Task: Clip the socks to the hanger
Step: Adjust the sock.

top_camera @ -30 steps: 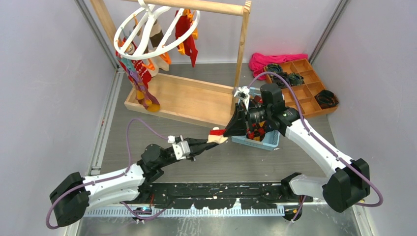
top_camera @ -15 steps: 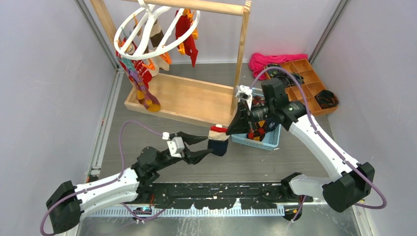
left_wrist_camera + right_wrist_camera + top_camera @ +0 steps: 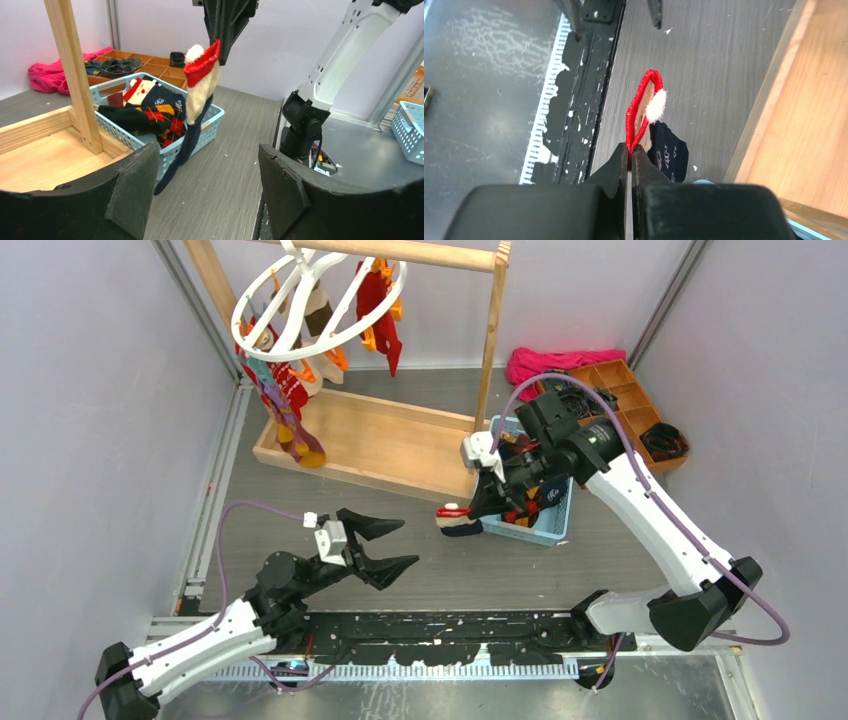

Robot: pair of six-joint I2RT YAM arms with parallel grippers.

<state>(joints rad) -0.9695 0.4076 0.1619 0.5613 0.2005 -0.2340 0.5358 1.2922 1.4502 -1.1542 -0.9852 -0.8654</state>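
the right hand [image 3: 629,151] is clamped on the red cuff of the sock [image 3: 640,107], and the sock hangs down from its tips over the grey surface [image 3: 455,575], just beside the blue basket [image 3: 552,534]. the left hand [image 3: 407,543] has its fingers wide apart, and the sock is in front of it, well apart from both fingers.

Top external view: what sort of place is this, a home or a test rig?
Likely a lab test cell, not a home: plain walls on aluminium framing, a black mounting rail, and a staged wooden rack with sock basket.
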